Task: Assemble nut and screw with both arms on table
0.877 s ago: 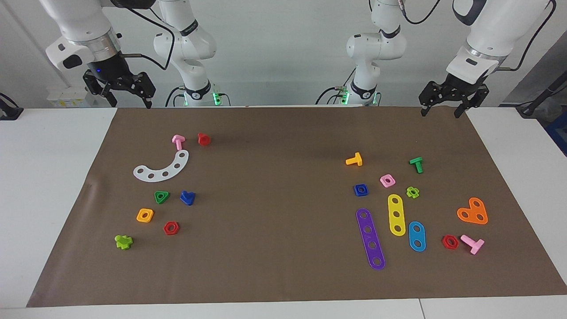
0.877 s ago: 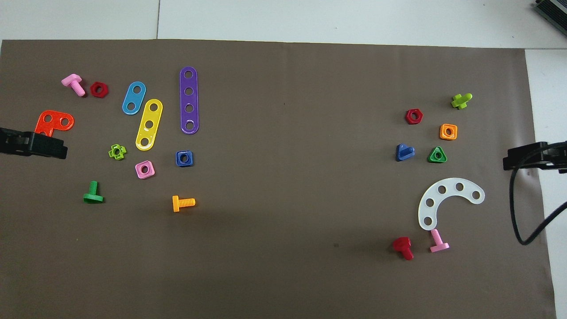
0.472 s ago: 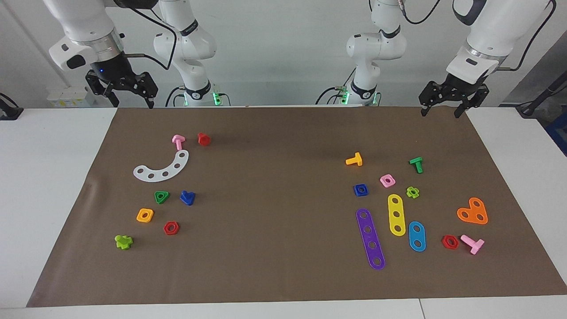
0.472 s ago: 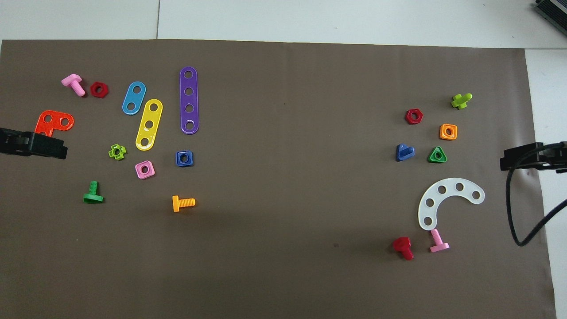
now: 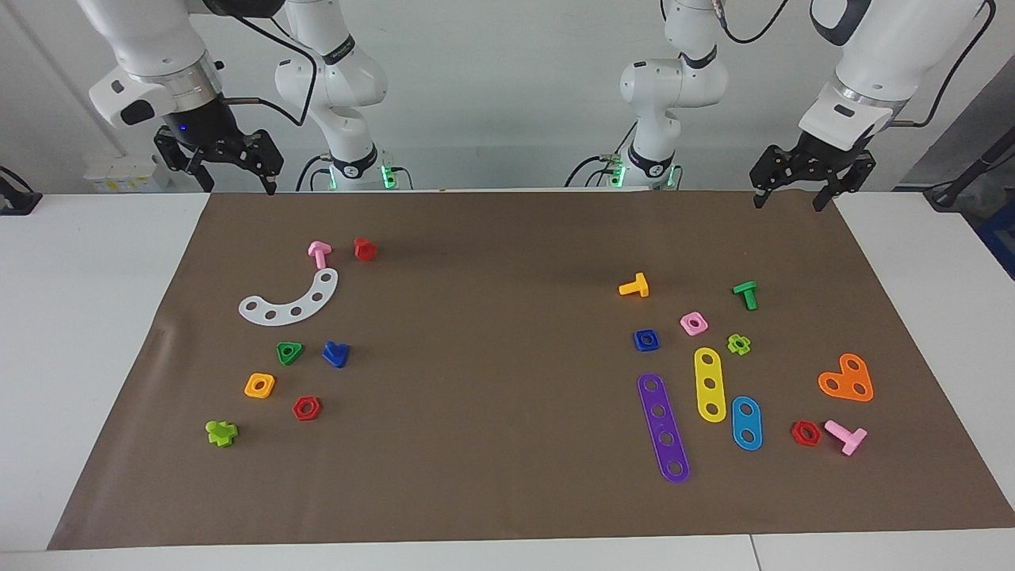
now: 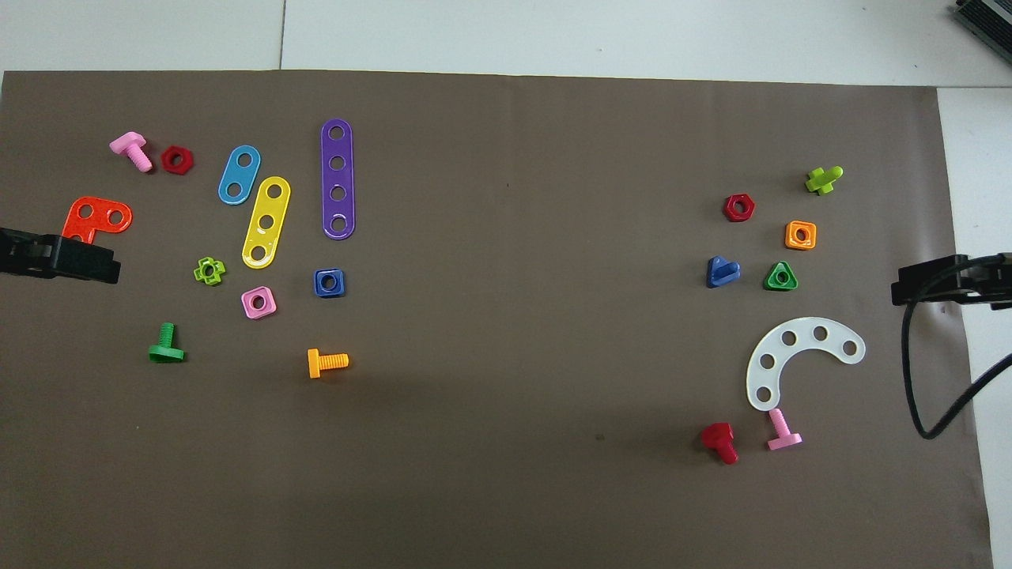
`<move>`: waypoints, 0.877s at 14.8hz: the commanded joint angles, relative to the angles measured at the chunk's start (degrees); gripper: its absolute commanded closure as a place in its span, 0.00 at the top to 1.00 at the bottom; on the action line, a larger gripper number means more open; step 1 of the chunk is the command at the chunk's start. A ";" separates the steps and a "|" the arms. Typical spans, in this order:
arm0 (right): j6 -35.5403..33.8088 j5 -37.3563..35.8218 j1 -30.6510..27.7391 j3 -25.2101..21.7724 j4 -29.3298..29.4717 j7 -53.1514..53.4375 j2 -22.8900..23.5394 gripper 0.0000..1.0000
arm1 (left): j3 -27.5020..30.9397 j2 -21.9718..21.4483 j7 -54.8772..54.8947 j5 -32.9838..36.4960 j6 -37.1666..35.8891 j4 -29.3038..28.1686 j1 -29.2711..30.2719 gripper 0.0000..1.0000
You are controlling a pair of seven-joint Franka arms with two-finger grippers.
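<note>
Two arms hung at the robots' edge of the mat when I looked. The left gripper (image 5: pixel 794 194) was over the mat's corner at its own end and the right gripper (image 5: pixel 232 178) over the corner at its end, each with jaws spread wide and holding nothing. The nut (image 5: pixel 646 339) lay flat toward the left arm's end of the surface, just beside the pink square nut (image 5: pixel 694 323) and near the tip of the purple strip (image 5: pixel 664 427). The screw (image 5: pixel 336 354) lay well apart from it, toward the right arm's end, close beside the green triangular nut (image 5: pixel 289 352).

I judged the main risk to be a wrong pick: a jaw coming down slightly off could close on the pink or green piece, or nudge a neighbour. The screw's stubby shaft and odd head could also slip or twist in a grip, spoiling the alignment needed for threading.

Everything sat on a brown mat (image 6: pixel 506 490) over a white surface (image 5: pixel 95 317). A plain pale wall stood past the arm bases, with cables trailing and green lights at the bases.
</note>
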 commanded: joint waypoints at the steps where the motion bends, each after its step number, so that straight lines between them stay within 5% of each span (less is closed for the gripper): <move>1: 4.54 -0.57 1.38 0.18 -1.23 0.32 1.99 1.00 | -0.27 -0.82 0.03 1.00 0.20 -0.84 0.37 1.00; 6: 19.47 0.31 3.24 0.26 -2.98 -0.11 11.65 1.00 | -0.27 -0.82 0.03 1.00 0.20 -0.84 0.37 1.00; 13: 46.20 0.40 3.33 0.26 -20.20 -6.53 17.90 1.00 | -0.27 -0.82 0.03 1.00 0.20 -0.84 0.37 1.00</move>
